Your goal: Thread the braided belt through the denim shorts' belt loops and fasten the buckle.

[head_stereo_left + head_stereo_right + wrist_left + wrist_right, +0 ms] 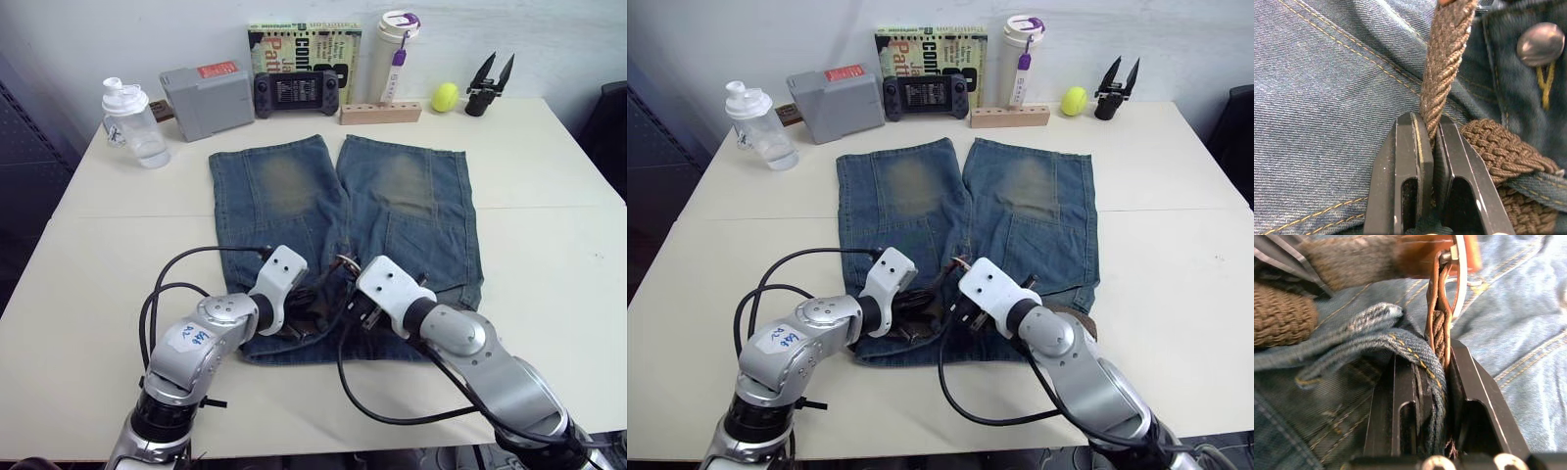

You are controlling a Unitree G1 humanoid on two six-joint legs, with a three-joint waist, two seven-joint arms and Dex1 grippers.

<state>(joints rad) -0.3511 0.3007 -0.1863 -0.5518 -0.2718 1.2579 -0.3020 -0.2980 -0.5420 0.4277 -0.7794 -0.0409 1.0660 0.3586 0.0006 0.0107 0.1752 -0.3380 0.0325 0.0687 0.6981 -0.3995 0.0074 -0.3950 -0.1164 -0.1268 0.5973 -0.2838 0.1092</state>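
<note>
The denim shorts point(294, 196) lie flat on the table, waistband nearest me, and both grippers meet at its middle. My left gripper point(1430, 122) is shut on a strand of the braided belt point(1442, 63) beside the shorts' metal button point(1540, 43). More belt runs under the waistband denim point(1498, 152). My right gripper point(1432, 355) is shut on the belt's leather-edged end just below the buckle point(1462, 264), with a denim strip point(1376, 316), perhaps one of the belt loops, caught between the fingers too. The buckle point(345, 262) stands above the fly. A brown stretch of belt point(1073, 315) shows at the waistband's right.
Along the table's far edge stand a clear bottle point(132, 122), a grey box point(208, 98), a game controller point(296, 93), a book point(304, 44), a white tumbler point(395, 54), a wooden block point(380, 113), a tennis ball point(445, 96) and a black gripper tool point(490, 83). Bare table point(549, 255) flanks the shorts.
</note>
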